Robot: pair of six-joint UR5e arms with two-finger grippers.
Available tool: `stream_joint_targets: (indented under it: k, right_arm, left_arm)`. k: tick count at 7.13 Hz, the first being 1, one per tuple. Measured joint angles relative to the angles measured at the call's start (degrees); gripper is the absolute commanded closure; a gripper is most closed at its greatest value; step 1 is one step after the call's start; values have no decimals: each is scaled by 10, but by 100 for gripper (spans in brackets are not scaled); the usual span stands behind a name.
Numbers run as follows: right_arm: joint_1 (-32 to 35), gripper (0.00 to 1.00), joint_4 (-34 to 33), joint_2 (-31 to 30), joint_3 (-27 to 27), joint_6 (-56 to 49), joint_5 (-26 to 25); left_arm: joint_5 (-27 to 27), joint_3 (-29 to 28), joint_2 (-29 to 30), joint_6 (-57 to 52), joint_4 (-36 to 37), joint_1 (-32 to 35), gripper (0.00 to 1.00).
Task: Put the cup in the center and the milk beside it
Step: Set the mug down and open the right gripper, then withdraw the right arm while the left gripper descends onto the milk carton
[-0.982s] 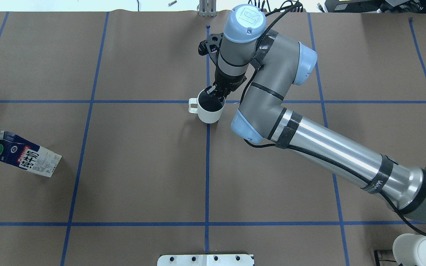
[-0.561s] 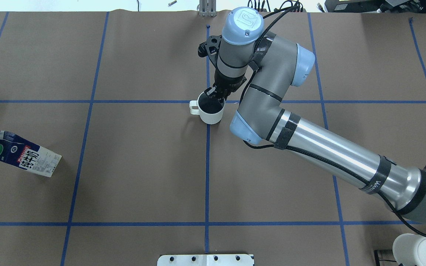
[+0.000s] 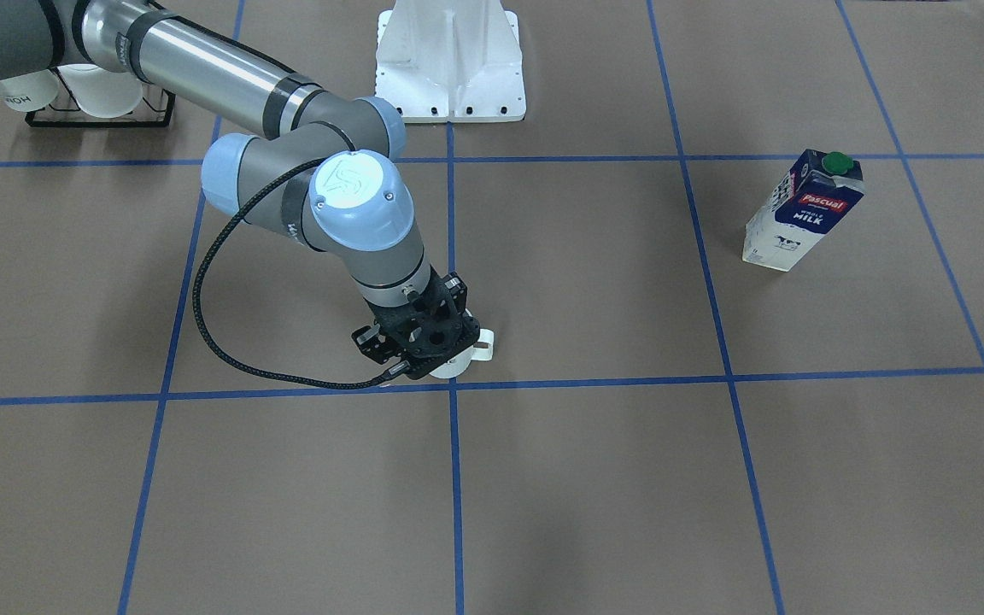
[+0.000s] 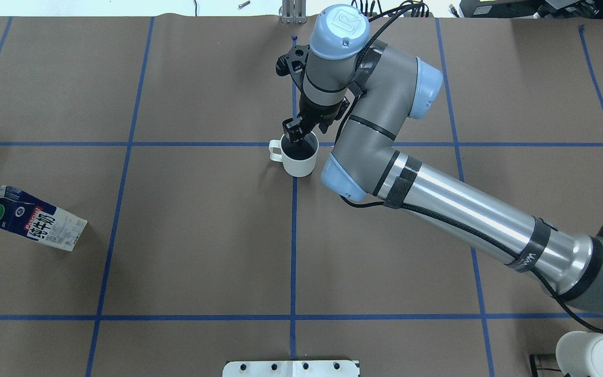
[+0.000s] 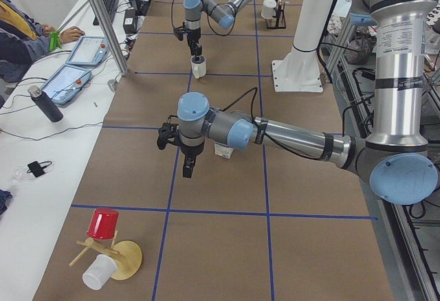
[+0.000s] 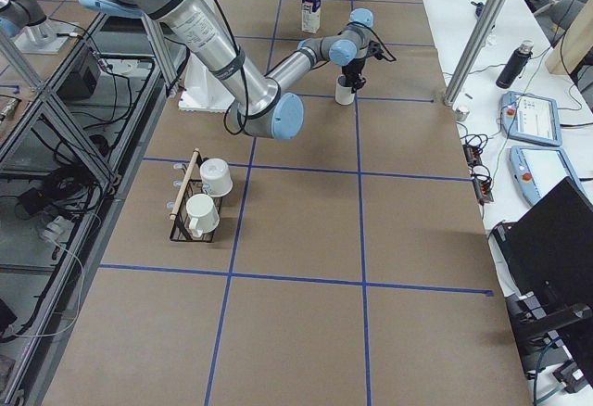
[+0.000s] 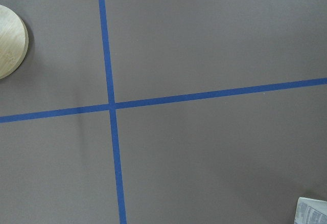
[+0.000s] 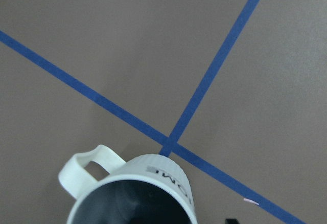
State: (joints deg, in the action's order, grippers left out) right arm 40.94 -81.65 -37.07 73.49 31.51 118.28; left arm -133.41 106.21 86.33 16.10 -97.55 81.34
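Observation:
The white cup [image 4: 298,159] stands upright on the brown surface at the center [image 8: 167,146], the crossing of two blue tape lines, with its handle toward the milk side. It also shows in the right wrist view [image 8: 153,183]. My right gripper [image 4: 299,133] points down over the cup's far rim, open, with one finger [image 4: 290,128] outside the rim. In the front view it hides most of the cup [image 3: 479,348]. The milk [image 4: 29,220] stands far off on my left side [image 3: 802,212]. My left gripper [image 5: 187,167] hangs over bare table near the milk; it is empty, but I cannot tell whether it is open or closed.
A black wire rack with two white mugs [image 3: 90,94] stands on my right near the base. The white arm mount [image 3: 449,60] is at the table's near edge. A wooden stand with a red cup [image 5: 103,225] is at the far left end. Operators' tablets [image 5: 65,81] lie beyond the far edge.
The cup has come down from a slight lift onto the crossing. The right wrist has shifted a little left and away, and its outer finger now stands clear of the rim.

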Motion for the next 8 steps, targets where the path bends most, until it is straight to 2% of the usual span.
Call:
stream_joint_targets:
  k: [2,3,5,8]
  right_arm:
    - [54,0,-4,-21,35,-4,39]
    - [77,0,-4,-54,67,-6,53]
    - [105,0,-2,-135,125,-8,63]
    - [151,0,2,-268,194,-16,80]
  left_arm:
    - [-1,39,0,79,1,-21,2]
    - [4,73,-1,120,2,-49,2]
    - [30,149,-16,154,2,-118,2]
    - [76,189,-23,139,1,-203,2]
